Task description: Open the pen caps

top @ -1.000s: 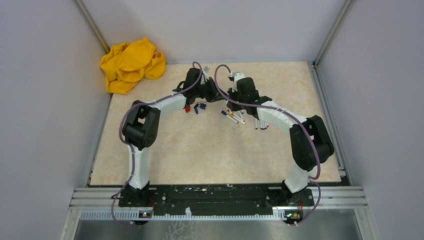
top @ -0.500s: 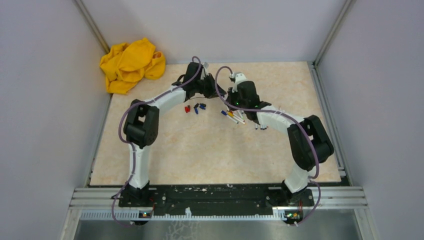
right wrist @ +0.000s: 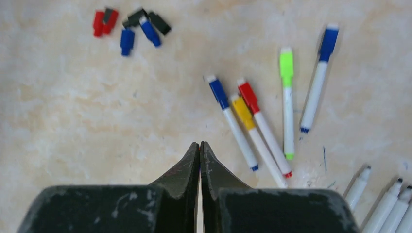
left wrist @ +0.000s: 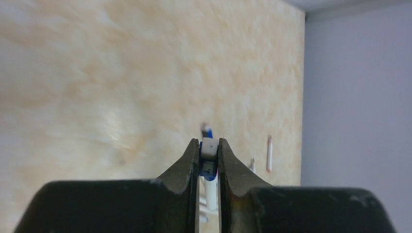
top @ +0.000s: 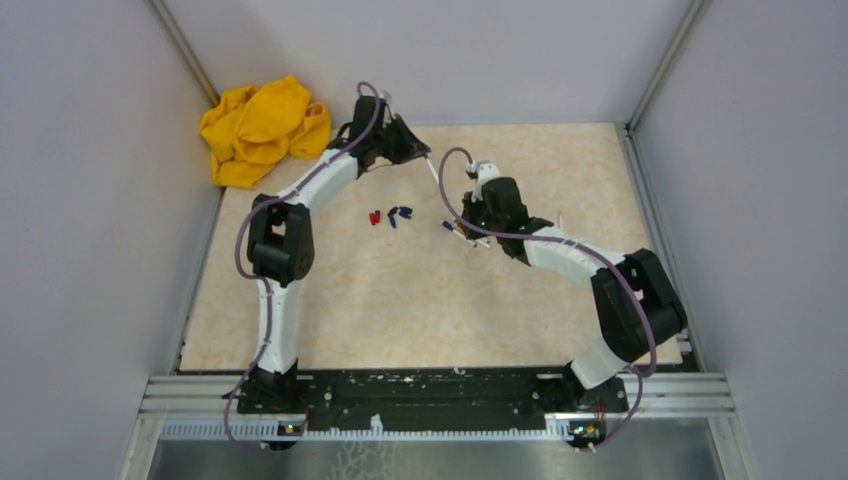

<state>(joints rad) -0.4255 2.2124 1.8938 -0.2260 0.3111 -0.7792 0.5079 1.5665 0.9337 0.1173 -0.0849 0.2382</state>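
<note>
left end effector grips a blue pen cap, barrel attached; your closed, empty right end effector should next pull that barrel free.

The left arm rises from its base at the near edge, bends at the elbow and stretches toward the far left part of the tabletop, with its wrist lifted. The left gripper has its jaws pinched on a thin white-and-blue pen, held apart only by its width. The right arm folds at its elbow near the right side and extends inward toward the middle. The right gripper looks down at the tabletop, jaws pressed together, and nothing shows between them.
</note>
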